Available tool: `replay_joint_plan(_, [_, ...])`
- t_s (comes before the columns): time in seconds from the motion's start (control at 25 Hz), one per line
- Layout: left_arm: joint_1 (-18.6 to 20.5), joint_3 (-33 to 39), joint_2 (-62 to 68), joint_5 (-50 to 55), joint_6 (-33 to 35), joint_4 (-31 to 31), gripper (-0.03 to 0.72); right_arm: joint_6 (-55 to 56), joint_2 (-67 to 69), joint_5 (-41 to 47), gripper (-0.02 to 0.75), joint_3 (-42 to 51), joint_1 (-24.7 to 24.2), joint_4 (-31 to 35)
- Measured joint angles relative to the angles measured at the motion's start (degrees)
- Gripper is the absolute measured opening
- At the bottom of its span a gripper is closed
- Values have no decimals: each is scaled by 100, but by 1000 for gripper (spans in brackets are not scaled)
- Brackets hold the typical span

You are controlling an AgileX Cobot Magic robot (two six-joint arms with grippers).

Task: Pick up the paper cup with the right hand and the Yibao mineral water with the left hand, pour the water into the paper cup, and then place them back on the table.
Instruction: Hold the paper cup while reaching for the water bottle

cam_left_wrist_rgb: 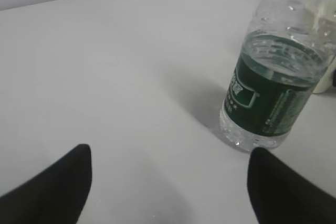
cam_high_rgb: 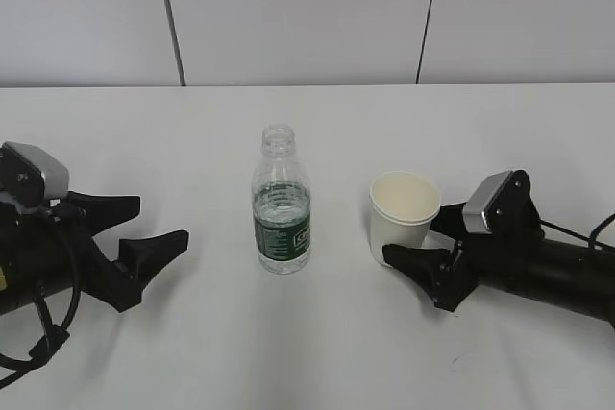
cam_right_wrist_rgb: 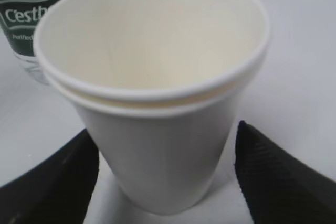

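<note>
The Yibao mineral water [cam_high_rgb: 282, 208] stands upright and capless mid-table, partly filled, with a dark green label. It also shows in the left wrist view [cam_left_wrist_rgb: 270, 93]. My left gripper [cam_high_rgb: 163, 220] is open and empty, low over the table to the bottle's left, its jaws [cam_left_wrist_rgb: 170, 151] wide apart and short of the bottle. The paper cup [cam_high_rgb: 404, 218] stands upright and empty to the bottle's right. My right gripper [cam_high_rgb: 411, 240] is open, one finger on each side of the cup's lower wall [cam_right_wrist_rgb: 157, 129], with small gaps showing. The cup shows a doubled rim.
The white table [cam_high_rgb: 317, 333] stretches wide to the grey panelled wall behind. In the right wrist view the bottle's label [cam_right_wrist_rgb: 31, 14] shows just behind the cup. A sliver of the cup [cam_left_wrist_rgb: 326, 77] shows behind the bottle in the left wrist view.
</note>
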Motion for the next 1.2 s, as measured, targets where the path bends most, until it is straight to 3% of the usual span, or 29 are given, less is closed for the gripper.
replay_joint_plan(0.36, [0, 0, 0, 0, -150, 5, 553, 0, 116, -9, 624, -312, 394, 49])
replay_joint_plan(0.6, [0, 0, 0, 0, -486, 116, 553, 9, 172, -9, 572, -336, 465, 62])
replay_joint_plan(0.84, [-26, -209, 0, 4, -705, 817, 553, 9, 172, -9, 557, -340, 465, 195])
replay_joint_plan(1.2, [-665, -633, 174, -1, -806, 937, 552, 9, 119, -9, 554, -340, 465, 740])
